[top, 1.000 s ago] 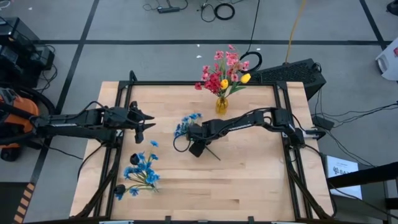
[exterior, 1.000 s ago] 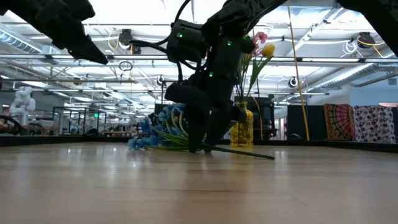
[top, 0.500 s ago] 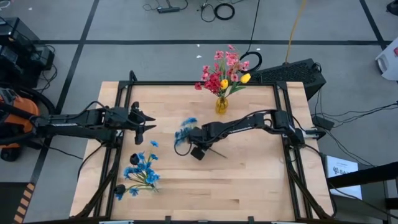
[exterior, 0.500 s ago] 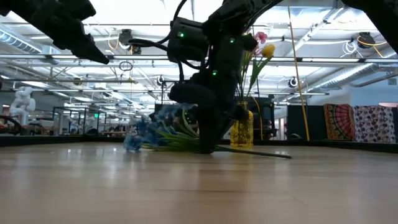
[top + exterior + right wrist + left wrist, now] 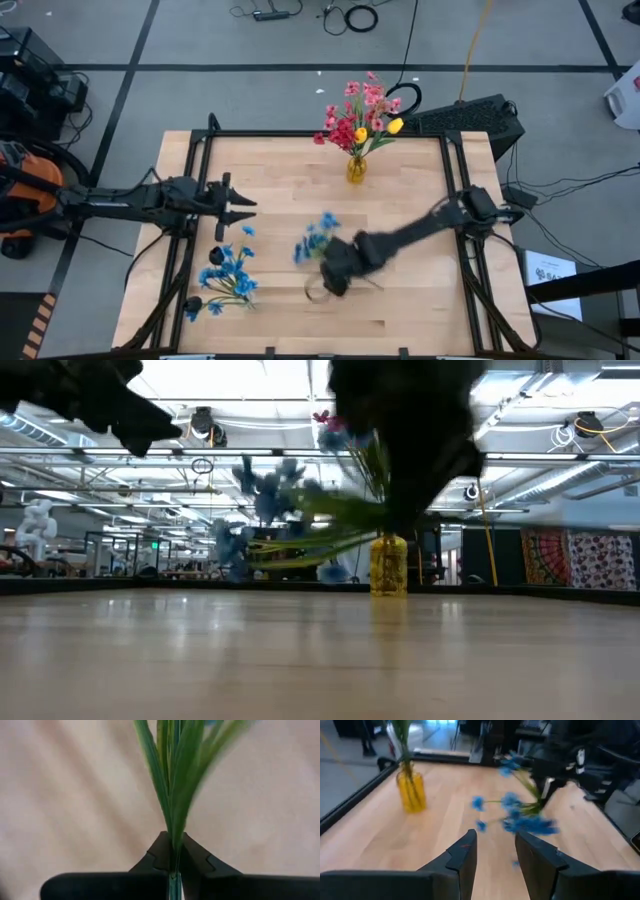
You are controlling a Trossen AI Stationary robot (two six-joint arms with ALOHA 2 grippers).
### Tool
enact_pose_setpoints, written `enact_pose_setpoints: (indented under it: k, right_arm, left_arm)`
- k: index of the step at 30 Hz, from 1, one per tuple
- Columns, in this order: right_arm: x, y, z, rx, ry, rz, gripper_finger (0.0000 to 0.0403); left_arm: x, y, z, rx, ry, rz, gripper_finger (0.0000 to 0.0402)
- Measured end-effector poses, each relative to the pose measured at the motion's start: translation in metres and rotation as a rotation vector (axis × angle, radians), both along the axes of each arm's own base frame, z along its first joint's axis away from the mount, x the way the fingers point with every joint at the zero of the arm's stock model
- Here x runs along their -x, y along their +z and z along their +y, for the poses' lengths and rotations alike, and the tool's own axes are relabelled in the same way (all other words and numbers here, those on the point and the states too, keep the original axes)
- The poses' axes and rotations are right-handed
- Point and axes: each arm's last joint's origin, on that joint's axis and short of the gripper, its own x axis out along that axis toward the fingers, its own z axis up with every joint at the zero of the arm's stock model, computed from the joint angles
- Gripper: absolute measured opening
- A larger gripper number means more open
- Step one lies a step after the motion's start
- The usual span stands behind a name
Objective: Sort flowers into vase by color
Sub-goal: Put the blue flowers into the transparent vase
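My right gripper (image 5: 335, 278) hangs over the table's near middle, shut on a blue flower sprig (image 5: 316, 240) whose blooms (image 5: 264, 478) point toward the table's left. A yellow vase (image 5: 356, 168) at the far edge stands on its base and holds pink, red and yellow flowers (image 5: 361, 112). More blue flowers (image 5: 228, 277) with dark heads lie flat at the near left. My left gripper (image 5: 243, 205) hovers open above the table's left side, its fingers (image 5: 465, 854) facing the vase (image 5: 411, 791) and the sprig (image 5: 521, 818). My right gripper pinches the sprig's bunched green stems (image 5: 174, 840) between its two fingers. The fingers come from above and lie across the stems. The sprig is lifted clear of the table, roughly level, with the stems (image 5: 330, 512) running to the blooms on the left.
A black metal frame (image 5: 200, 150) borders the wooden table top. Bare wood lies between the vase and the table's near edge. Cables and equipment sit on the floor beyond the far edge.
My right gripper has shut on the blue sprig's stems, risen and swung toward the table's near edge. The sprig, which lay on the table in the middle, is now lifted clear and carried along with it.
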Motion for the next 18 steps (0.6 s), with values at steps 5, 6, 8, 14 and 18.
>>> enact_pose_setpoints:
  k: [5,6,8,14,18]
  right_arm:
    - [0.032,0.032,0.046,0.005,-0.040,-0.119,0.0008]
    - [0.039,0.038,0.054,0.011,-0.049,-0.150,0.0008]
    - [0.051,0.046,0.067,0.027,-0.073,-0.208,0.0008]
    - [0.078,0.076,0.087,0.035,-0.101,-0.374,0.0008]
    - [0.081,0.087,0.087,0.053,-0.126,-0.465,0.0008]
  left_arm:
    - [0.000,-0.042,-0.005,0.060,-0.029,-0.062,0.0140]
    - [0.001,-0.047,-0.007,0.077,-0.037,-0.073,0.0140]
    - [0.003,-0.053,-0.009,0.088,-0.051,-0.093,0.0140]
    - [0.010,-0.054,-0.011,0.080,-0.057,-0.139,0.0140]
    - [0.018,-0.057,-0.011,0.076,-0.059,-0.104,0.0140]
